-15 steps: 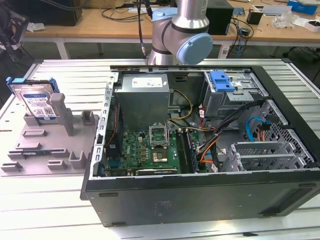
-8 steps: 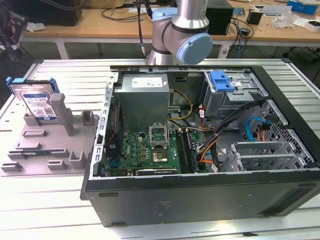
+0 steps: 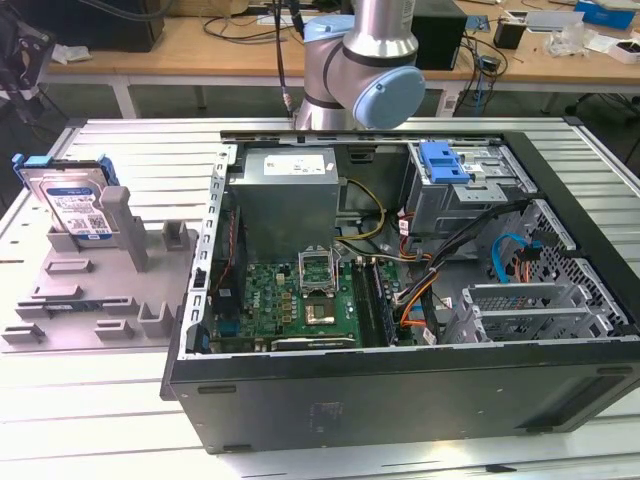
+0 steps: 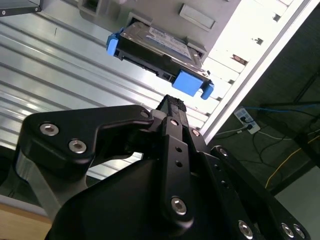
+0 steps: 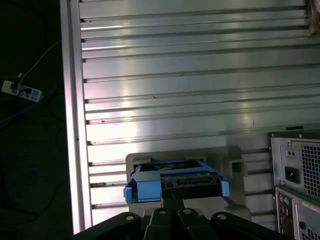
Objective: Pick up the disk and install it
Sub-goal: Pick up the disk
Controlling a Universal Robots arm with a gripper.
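Narrow-pinched gripper [image 4: 172, 102] holding nothing, disk [image 4: 155, 47] just ahead of its tips, not touching, propped in grey stand [image 5: 235, 162].

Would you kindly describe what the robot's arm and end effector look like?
The arm is a silver tube with grey rounded joints capped in light blue. The end effector, in the second wrist view, is matte black: flat linkage plates fastened by silver screws.

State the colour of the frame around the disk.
Bright blue. The frame around the disk shows best in the second wrist view.
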